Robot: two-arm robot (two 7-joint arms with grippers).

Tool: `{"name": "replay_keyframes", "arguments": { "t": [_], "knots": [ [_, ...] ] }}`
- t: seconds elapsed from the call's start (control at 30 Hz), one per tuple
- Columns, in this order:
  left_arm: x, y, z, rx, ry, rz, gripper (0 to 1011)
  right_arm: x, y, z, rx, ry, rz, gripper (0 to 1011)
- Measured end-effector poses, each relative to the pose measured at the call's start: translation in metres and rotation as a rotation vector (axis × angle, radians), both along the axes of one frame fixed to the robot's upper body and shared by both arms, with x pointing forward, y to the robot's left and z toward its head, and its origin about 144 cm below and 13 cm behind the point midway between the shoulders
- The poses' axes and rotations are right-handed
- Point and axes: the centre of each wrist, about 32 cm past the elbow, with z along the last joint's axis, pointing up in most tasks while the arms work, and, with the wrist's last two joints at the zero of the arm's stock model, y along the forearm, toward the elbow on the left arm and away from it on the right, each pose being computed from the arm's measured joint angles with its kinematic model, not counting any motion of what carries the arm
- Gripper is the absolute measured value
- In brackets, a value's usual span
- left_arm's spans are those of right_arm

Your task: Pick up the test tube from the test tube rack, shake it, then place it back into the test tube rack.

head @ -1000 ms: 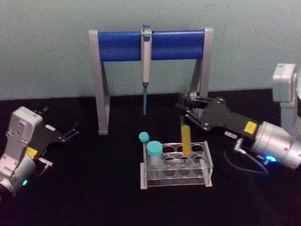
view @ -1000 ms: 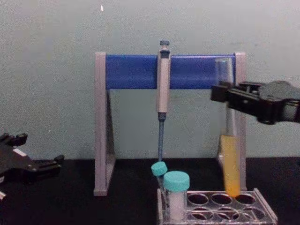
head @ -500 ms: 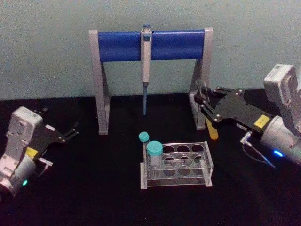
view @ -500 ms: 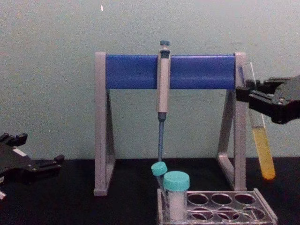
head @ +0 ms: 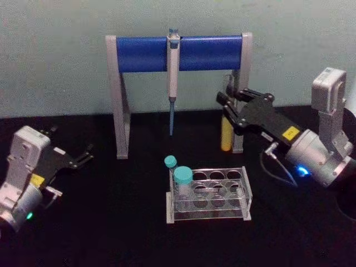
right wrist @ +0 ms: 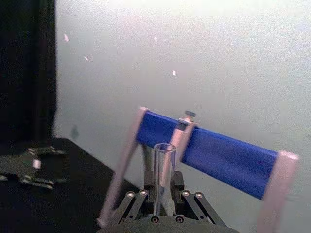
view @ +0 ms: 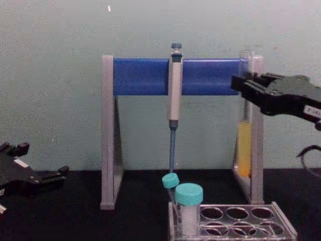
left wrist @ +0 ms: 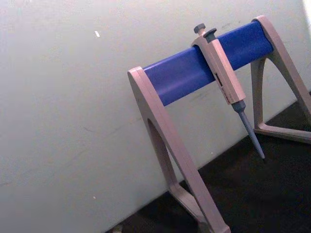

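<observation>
Above black table (head: 111, 228): test tube (view: 244, 150) upright in right tool's (head: 225, 109) tight grip.

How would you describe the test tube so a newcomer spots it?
Find the grey-and-blue pipette stand at the back; by its right leg, the right gripper holds the test tube upright. Unlike the teal-capped vials in the clear rack, it is long, uncapped and part-filled with yellow-orange liquid.
</observation>
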Motion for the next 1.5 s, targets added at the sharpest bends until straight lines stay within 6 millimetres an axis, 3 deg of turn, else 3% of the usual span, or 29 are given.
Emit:
{"name": "replay_keyframes", "arguments": {
  "t": [0.3,0.6,0.83,1.07,1.3,1.5],
  "knots": [
    [0.0,0.0,0.0,0.0,0.0,0.0,1001,0.006,0.004,-0.007,0.11,0.047,0.18,234],
    [0.0,0.0,0.0,0.0,0.0,0.0,1001,-0.009,-0.017,-0.001,0.116,0.145,0.305,234],
    [0.0,0.0,0.0,0.0,0.0,0.0,1001,-0.032,-0.044,0.01,0.063,0.19,0.257,234],
    [0.0,0.0,0.0,0.0,0.0,0.0,1001,-0.04,-0.057,0.021,-0.012,0.166,0.152,234],
    [0.0,0.0,0.0,0.0,0.0,0.0,1001,-0.026,-0.054,0.032,-0.115,0.105,0.043,234],
    [0.0,0.0,0.0,0.0,0.0,0.0,1001,0.002,-0.042,0.032,-0.106,0.061,0.035,234]
  ]
}}
